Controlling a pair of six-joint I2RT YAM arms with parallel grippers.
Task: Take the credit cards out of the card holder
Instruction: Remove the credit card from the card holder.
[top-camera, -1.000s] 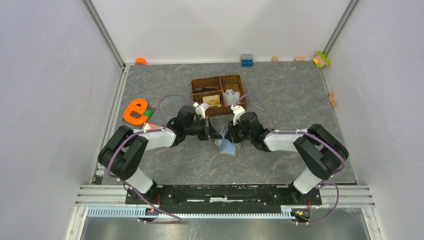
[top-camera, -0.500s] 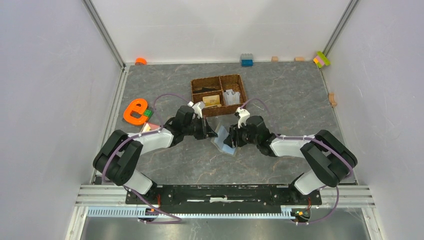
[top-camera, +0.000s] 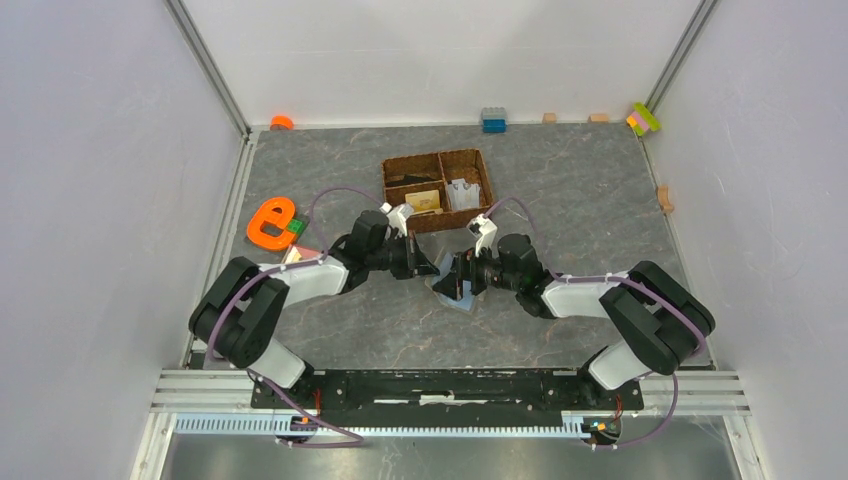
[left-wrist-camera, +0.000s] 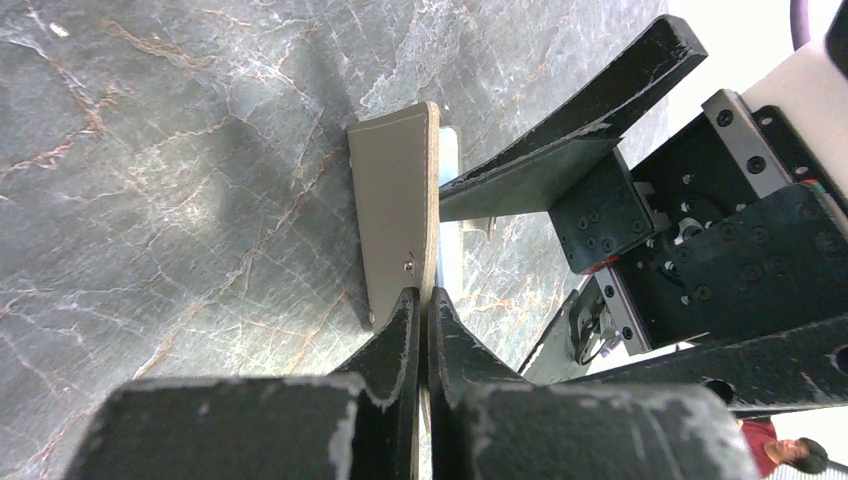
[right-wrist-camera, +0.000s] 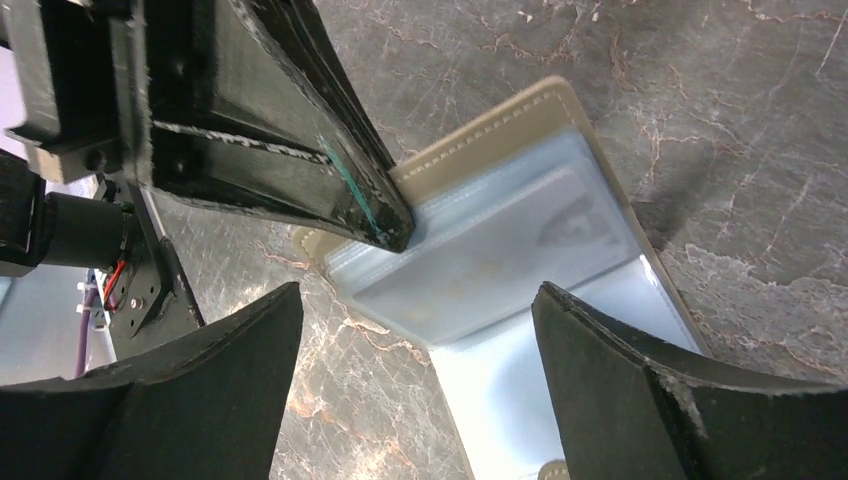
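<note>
The card holder (top-camera: 457, 297) is open at the table's middle, its light-blue inside faces (right-wrist-camera: 520, 240) turned toward the right wrist camera. My left gripper (left-wrist-camera: 422, 300) is shut on the edge of the holder's grey-olive flap (left-wrist-camera: 395, 200), holding that flap upright. In the top view, the left gripper (top-camera: 431, 268) meets the holder from the left. My right gripper (right-wrist-camera: 417, 300) stands wide open just over the holder's lower inside face, with nothing between its fingers. A pale rectangle shows under a clear sleeve (right-wrist-camera: 500, 225). An orange-tan credit card (top-camera: 424, 199) lies in the basket.
A brown woven divided basket (top-camera: 437, 160) stands just behind the grippers, with pale pieces (top-camera: 463, 192) in its right compartment. An orange letter-shaped toy (top-camera: 271, 222) lies at the left. Small blocks (top-camera: 493, 120) line the back wall and the right edge.
My right gripper has let go of the holder and opened wide, shifting slightly left over it. The left gripper stays shut on the flap.
</note>
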